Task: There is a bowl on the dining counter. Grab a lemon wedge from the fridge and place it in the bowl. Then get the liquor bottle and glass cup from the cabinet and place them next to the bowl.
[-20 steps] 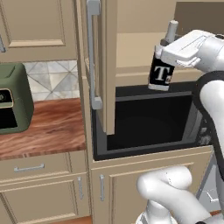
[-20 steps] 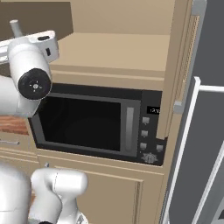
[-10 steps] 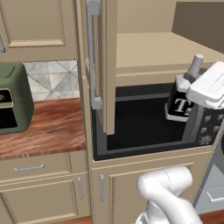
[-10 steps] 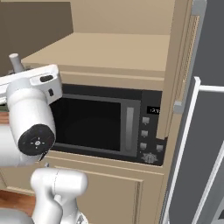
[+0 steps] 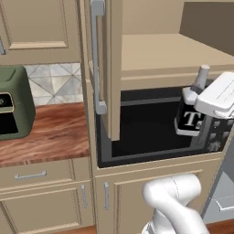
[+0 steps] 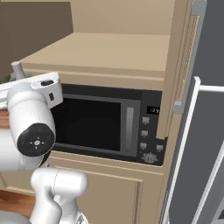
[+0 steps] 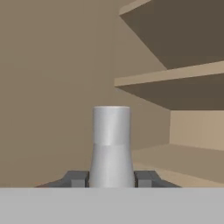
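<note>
The liquor bottle (image 5: pixel 189 118) has a black label with a white "T" and a pale cap (image 6: pixel 17 70). It hangs upright in front of the microwave (image 5: pixel 146 125), below the cabinet shelf (image 5: pixel 169 50). My gripper (image 7: pixel 111 179) is shut on the bottle's neck (image 7: pixel 111 144), with a dark fingertip (image 7: pixel 76 178) on each side. The white hand (image 5: pixel 218 95) reaches the bottle from the right. The tan cabinet door (image 5: pixel 112 64) with its silver bar handle (image 5: pixel 98 55) stands open to the left of the bottle.
A dark green appliance (image 5: pixel 13 103) sits on the wood wall counter (image 5: pixel 50 137) at left, over drawers (image 5: pixel 32 176). The microwave's button panel (image 6: pixel 148 135) faces me. The grey fridge (image 6: pixel 208 144) stands at the right. Bare shelves (image 7: pixel 175 76) run behind the bottle.
The arm has carried the bottle down and to the right, from the level of the cabinet shelf to in front of the microwave. The grip has stayed the same.
</note>
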Tool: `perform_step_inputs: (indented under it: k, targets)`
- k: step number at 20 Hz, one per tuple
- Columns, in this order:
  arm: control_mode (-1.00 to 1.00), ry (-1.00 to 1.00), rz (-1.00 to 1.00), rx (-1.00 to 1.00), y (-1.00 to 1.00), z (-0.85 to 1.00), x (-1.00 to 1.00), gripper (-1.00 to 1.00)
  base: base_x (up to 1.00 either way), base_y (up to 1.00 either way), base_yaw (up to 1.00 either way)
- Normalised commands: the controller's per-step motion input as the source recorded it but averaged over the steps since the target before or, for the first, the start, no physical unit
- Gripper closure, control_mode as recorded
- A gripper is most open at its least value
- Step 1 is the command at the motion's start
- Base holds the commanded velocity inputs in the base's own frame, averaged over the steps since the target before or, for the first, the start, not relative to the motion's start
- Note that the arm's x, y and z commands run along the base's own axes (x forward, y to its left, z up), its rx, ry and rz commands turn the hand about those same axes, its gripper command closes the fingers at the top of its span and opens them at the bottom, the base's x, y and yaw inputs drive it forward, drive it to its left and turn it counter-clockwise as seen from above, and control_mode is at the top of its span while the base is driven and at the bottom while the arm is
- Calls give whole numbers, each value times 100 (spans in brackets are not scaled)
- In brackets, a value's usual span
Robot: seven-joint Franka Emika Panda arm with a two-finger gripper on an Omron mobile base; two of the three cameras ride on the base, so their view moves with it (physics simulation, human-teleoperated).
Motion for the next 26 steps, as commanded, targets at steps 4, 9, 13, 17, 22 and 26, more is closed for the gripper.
perform_step_inputs:
  k: [4, 9, 13, 17, 22, 26]
  targets:
    - [100, 0, 0, 0, 0, 0, 0, 100, -40, 0, 0]
    - [100, 0, 0, 0, 0, 0, 0, 100, -96, 0, -2]
    - [100, 0, 0, 0, 0, 0, 0, 100, -99, 0, -8]
    - [100, 0, 0, 0, 0, 0, 0, 100, -98, -16, -32]
    - [100, 0, 0, 0, 0, 0, 0, 100, -68, -24, -57]
    - [100, 0, 0, 0, 0, 0, 0, 100, -56, -33, -63]
